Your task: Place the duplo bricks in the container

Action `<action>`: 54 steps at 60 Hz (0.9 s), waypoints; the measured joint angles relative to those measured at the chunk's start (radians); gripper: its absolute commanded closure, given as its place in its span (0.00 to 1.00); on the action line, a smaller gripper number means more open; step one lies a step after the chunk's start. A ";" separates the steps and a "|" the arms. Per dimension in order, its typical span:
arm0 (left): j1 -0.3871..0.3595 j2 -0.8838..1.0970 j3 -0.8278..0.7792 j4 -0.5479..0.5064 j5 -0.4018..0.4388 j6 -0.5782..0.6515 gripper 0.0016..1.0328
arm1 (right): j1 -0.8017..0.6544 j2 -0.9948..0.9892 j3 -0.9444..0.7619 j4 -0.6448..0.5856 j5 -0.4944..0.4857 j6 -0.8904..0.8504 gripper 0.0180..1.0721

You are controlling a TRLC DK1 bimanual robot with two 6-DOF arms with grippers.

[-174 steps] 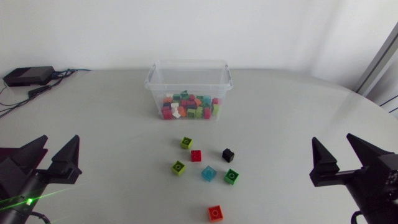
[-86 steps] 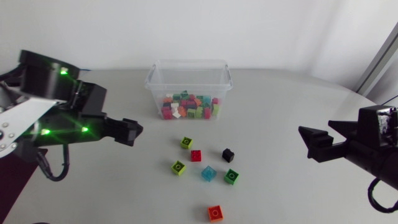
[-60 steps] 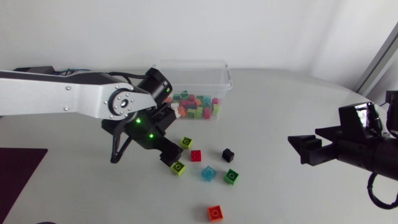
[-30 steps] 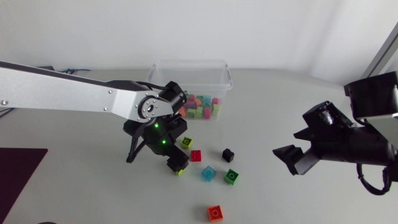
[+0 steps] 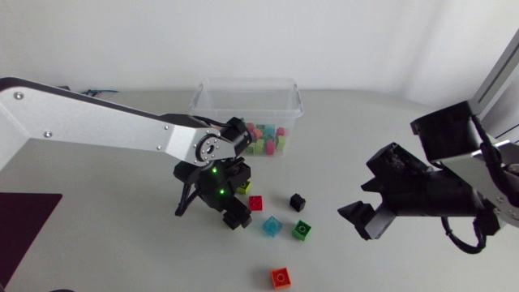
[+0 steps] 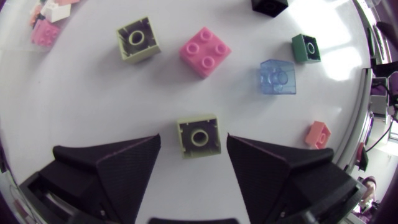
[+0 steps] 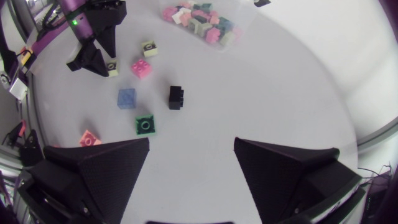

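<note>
On the table [image 5: 365,138], seven duplo bricks [image 5: 272,226] lie loose at the container's [image 5: 246,96] six o'clock; left gripper [image 6: 193,139] straddles a lime brick [image 6: 199,135], spread; right gripper [image 7: 191,142] spread too.

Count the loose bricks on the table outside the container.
7: one lime brick between the left gripper's fingers; nearby lie a second lime, red, black, blue, green and orange brick.

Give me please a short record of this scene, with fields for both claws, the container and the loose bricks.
left claw: open around a lime brick, not touching it
right claw: open, holding nothing
container: clear, pile of bricks inside
other loose: second lime brick, red brick, black brick, light blue brick, green brick, orange brick
</note>
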 measured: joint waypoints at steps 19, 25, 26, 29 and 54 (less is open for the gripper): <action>-0.002 0.019 0.003 0.010 0.027 0.000 0.61 | 0.068 0.070 0.000 0.027 0.018 0.000 0.07; -0.002 0.019 0.002 0.022 0.040 0.000 0.67 | 0.092 0.131 0.000 0.051 0.018 0.000 0.07; -0.002 0.019 0.002 0.023 0.041 0.000 0.69 | 0.096 0.143 0.000 0.055 0.018 0.000 0.07; -0.002 0.019 0.002 0.023 0.041 0.000 0.71 | 0.115 0.182 0.001 0.056 0.018 0.000 0.08; 0.043 -0.086 0.000 0.006 0.042 0.043 0.72 | 0.230 0.439 0.074 0.131 0.040 0.001 0.11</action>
